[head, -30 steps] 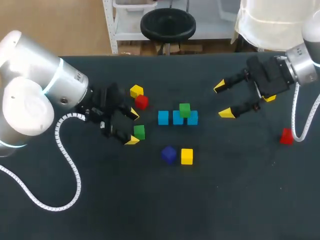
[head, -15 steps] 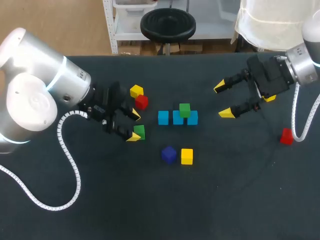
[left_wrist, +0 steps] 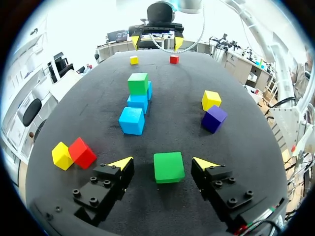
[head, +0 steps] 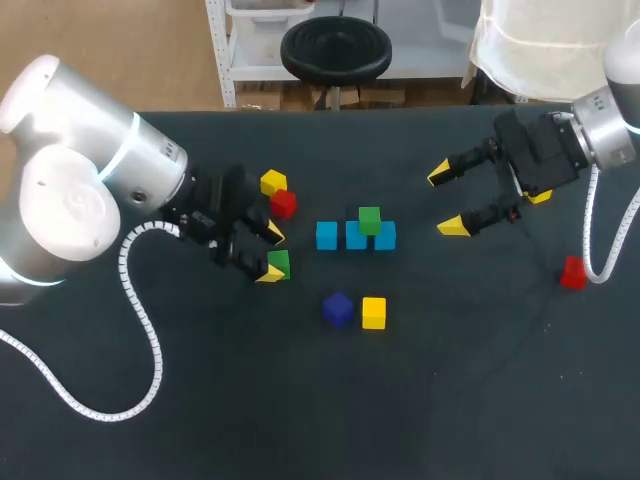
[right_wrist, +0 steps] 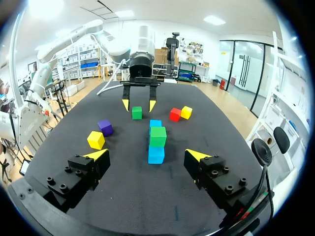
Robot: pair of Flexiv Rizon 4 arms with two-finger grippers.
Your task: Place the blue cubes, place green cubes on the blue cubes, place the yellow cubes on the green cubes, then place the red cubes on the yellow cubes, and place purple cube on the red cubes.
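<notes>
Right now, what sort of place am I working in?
Probably a robot lab bench: a dark-covered table, small coloured cubes such as the blue cubes, and two arms with yellow-tipped jaws, the left gripper open around a green cube.

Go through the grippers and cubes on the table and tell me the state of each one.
Left gripper: open, nothing gripped.
Loose green cube: flat on the table between the left fingers, untouched.
Right gripper: open, empty.
Stacked green cube: resting on the blue cubes.
Blue cubes: in a row on the table.
Purple cube: unstacked.
Yellow cubes: unstacked.
Red cubes: unstacked.
</notes>
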